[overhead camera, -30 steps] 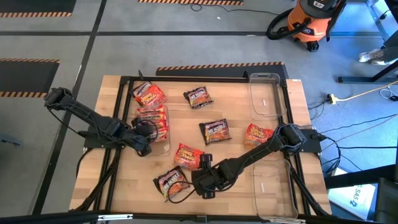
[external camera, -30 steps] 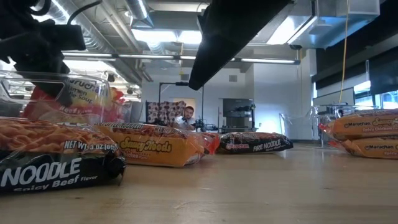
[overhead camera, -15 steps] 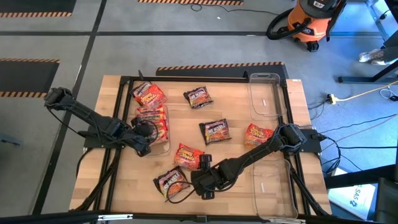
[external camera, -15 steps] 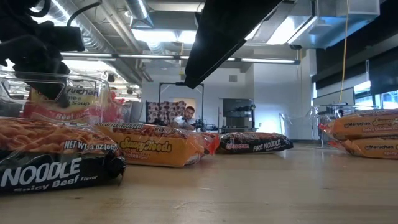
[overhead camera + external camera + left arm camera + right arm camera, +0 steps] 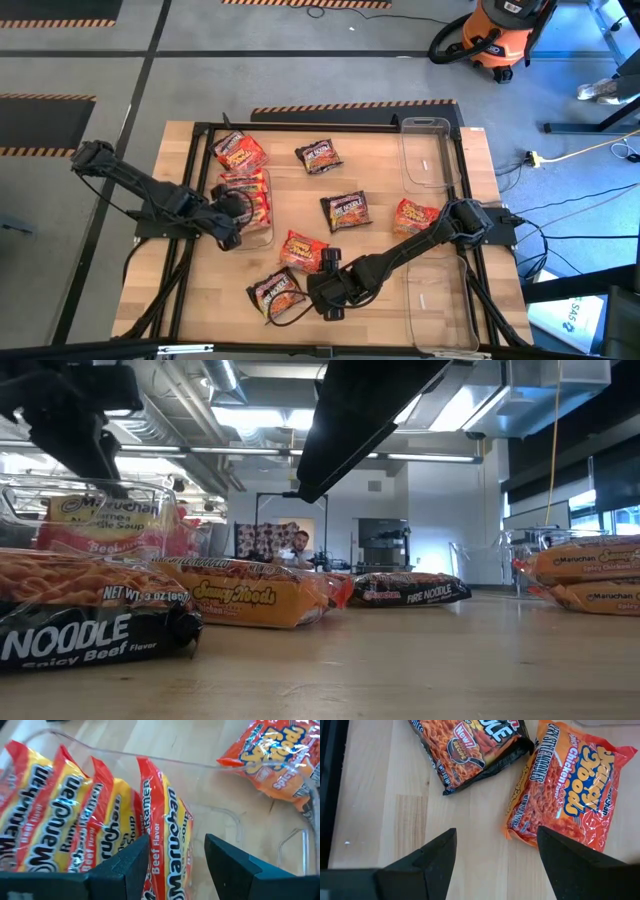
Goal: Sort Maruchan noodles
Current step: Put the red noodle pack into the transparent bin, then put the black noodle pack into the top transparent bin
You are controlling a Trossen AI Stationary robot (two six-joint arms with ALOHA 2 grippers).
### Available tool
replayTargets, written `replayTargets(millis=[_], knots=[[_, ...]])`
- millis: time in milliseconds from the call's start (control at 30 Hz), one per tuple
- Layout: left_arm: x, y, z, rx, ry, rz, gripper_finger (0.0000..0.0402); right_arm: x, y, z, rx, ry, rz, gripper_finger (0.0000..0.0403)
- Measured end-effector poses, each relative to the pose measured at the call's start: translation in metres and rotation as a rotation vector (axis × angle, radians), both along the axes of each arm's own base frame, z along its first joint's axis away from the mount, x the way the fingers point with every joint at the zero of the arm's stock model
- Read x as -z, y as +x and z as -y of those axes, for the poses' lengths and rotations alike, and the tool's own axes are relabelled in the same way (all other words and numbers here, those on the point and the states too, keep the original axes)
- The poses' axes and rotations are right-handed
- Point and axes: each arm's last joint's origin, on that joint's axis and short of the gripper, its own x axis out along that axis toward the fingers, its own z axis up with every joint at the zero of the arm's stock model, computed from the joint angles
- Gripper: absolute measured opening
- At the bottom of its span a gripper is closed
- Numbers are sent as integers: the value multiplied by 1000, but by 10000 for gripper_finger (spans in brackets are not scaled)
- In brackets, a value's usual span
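Clear plastic forms the bin (image 5: 262, 232) at centre left of the high view, and red-and-yellow Maruchan packets (image 5: 75, 825) stand on edge inside it. The left gripper (image 5: 172, 862) hangs just above the nearest packet with its fingers spread and nothing between them, so a drop into this bin looks just finished. The next move likely calls for lifting clear of the bin wall and reaching for the loose Maruchan packet (image 5: 239, 152) at upper left.

The right gripper (image 5: 495, 852), at lower centre of the high view, hovers wide open over bare wood between a black-wrapped packet (image 5: 470, 747) and an orange Spicy Chicken packet (image 5: 567, 795). It holds nothing; a pick means shifting over one packet and descending.

Readable writing: "Maruchan Ramen", "Beef Flavor" on the binned packets; "Chicken" and "Spicy" on the orange one; "New! Recipe" on the black one. In the low view, "NOODLE Spicy Beef Flavor" and "NET WT. 3 OZ" at lower left, "FIRE NOODLE" at centre, "Maruchan" at far right.
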Motion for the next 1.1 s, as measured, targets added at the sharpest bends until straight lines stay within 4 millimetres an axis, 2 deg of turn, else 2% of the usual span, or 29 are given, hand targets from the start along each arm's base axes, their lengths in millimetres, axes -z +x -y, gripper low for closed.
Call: replayTargets(millis=[200,333,467,600,700,800,1000,1100], knots=[[-18,9,10,109,-2,122,181,0,0,0,6,0,-3,255],[-27,17,21,189,-37,243,181,-8,-3,2,10,-4,2,255],[-30,25,29,217,-67,314,181,-14,-14,11,13,-19,3,255],[-29,33,36,253,-55,344,180,-7,-29,36,50,-3,34,255],[-27,42,39,268,-25,366,180,8,-44,61,70,0,54,255],[-23,50,38,293,29,358,180,10,-58,89,73,21,116,255],[-22,63,20,247,136,358,180,17,-78,140,52,12,267,255],[-26,68,9,188,155,386,180,27,-89,165,103,-25,259,255]])
